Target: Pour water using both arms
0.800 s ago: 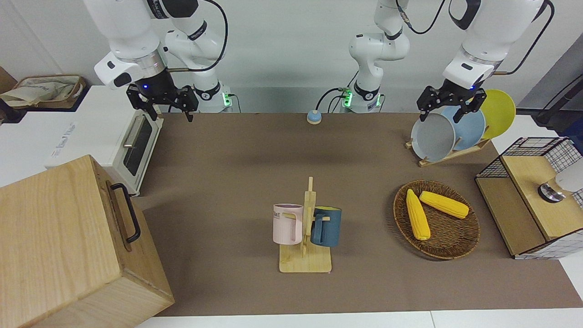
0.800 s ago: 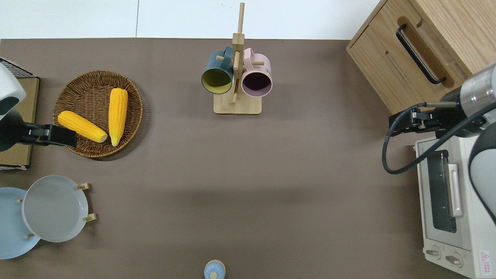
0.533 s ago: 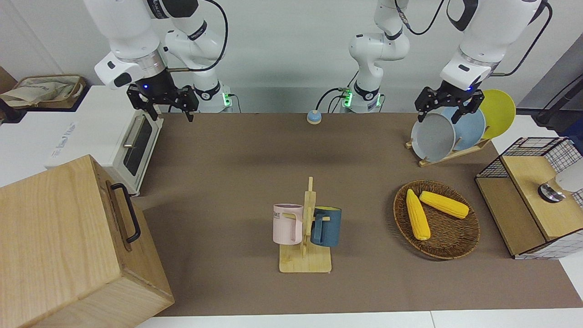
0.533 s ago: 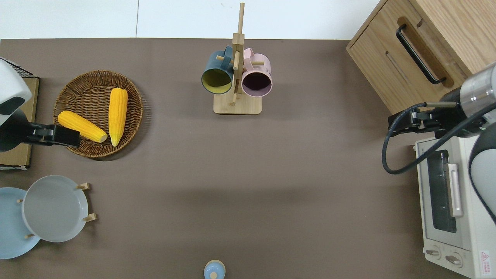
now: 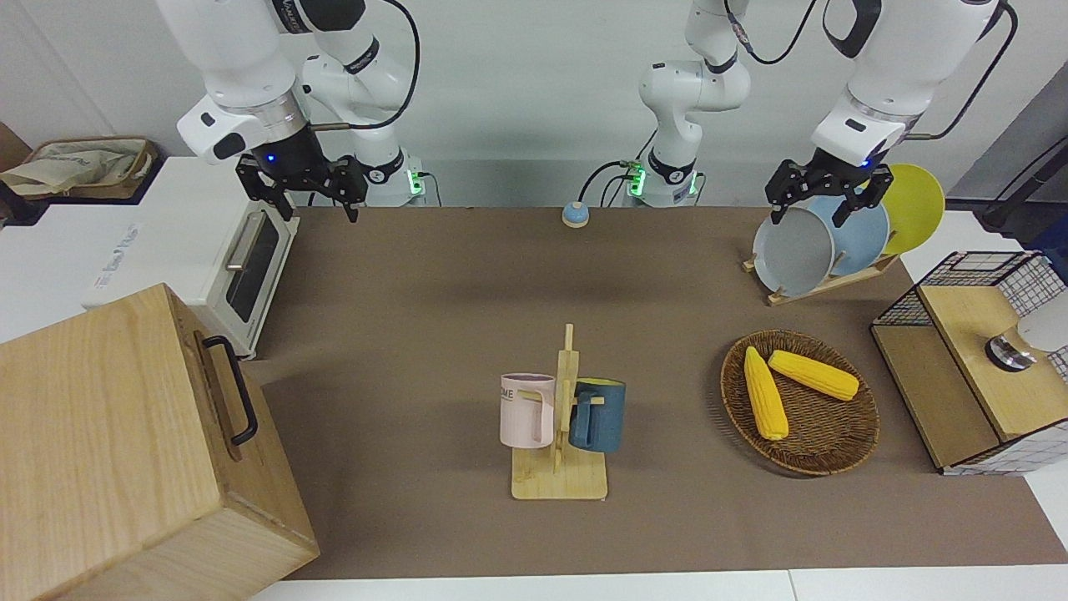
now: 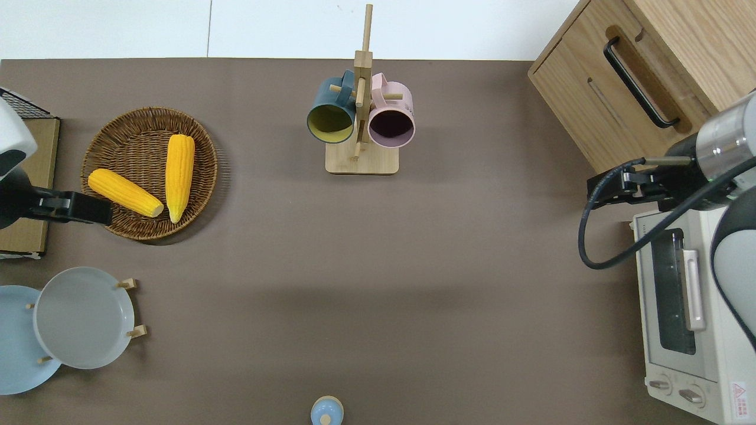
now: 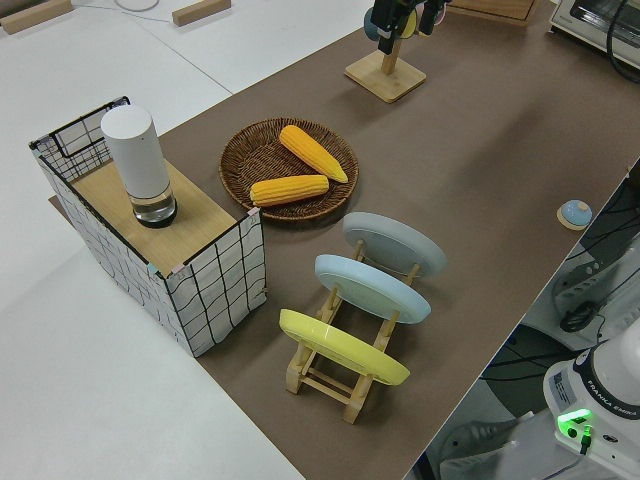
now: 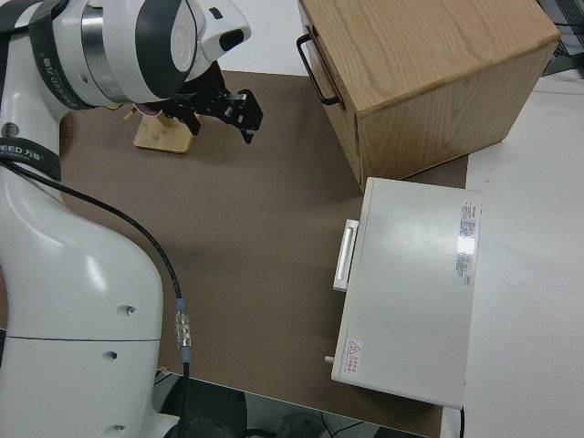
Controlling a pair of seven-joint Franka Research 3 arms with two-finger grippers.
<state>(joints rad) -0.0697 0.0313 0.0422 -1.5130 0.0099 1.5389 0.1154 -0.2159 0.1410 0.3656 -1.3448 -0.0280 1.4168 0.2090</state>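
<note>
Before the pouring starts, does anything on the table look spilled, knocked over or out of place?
Nothing stands out. Both mugs hang on their stand, the corn lies in its basket, and the plates stand in their rack. No spill shows.

Front camera faces the robots across the surface (image 5: 417, 334); overhead looks straight down. Both share the mug rack (image 5: 561, 434) (image 6: 361, 118). Side views cover opposite ends.

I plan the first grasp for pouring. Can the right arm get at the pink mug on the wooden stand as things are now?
Probably yes. The right hand is open and empty, and only bare table lies between it and the pink mug, which hangs on the stand's right-arm side.
</note>
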